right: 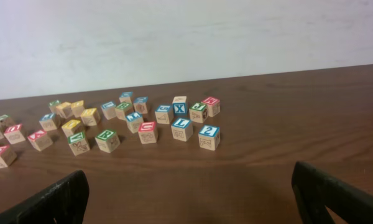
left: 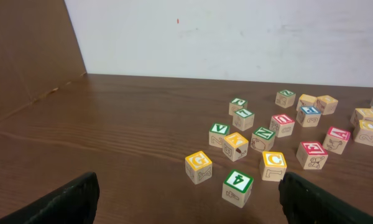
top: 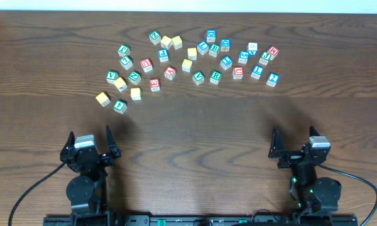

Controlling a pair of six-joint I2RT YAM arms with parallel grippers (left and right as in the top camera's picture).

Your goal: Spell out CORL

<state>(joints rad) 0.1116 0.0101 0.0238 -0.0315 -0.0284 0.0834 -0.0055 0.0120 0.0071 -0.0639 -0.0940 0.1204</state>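
Looking across the dark wooden table [top: 195, 144], I see both arms sitting at the near edge and the alphabet blocks [top: 187, 64] scattered in a loose band along the far side, well apart from either tool. The left gripper [top: 90, 133] has its jaws spread wide with nothing in them, and the right gripper [top: 293, 134] is spread the same way. In each wrist view the dark fingers [left: 62, 200] sit at the bottom corners with the green 4 block showing between them in the left view and bare wood in the right. Of the letters wanted, the yellow C block [left: 273, 165] lies on the left arm's side, to the right of the yellow G block [left: 199, 167], with the green 4 block [left: 237, 186] a little nearer the arm. The blue L block [right: 181, 129] is on the right arm's side, just beside the blue 2 block [right: 209, 136], and what reads as a green R block [right: 107, 140] sits further left in that group. I can't pick out an O from here. These look like small painted wooden cubes: light, rigid and not fragile, with flat sides that should take a squeeze well, though the paint may be a touch slick. I'd say the best hold is straight down across two opposite side faces, picking whichever pair has free space so the fingers don't nudge the neighbours.
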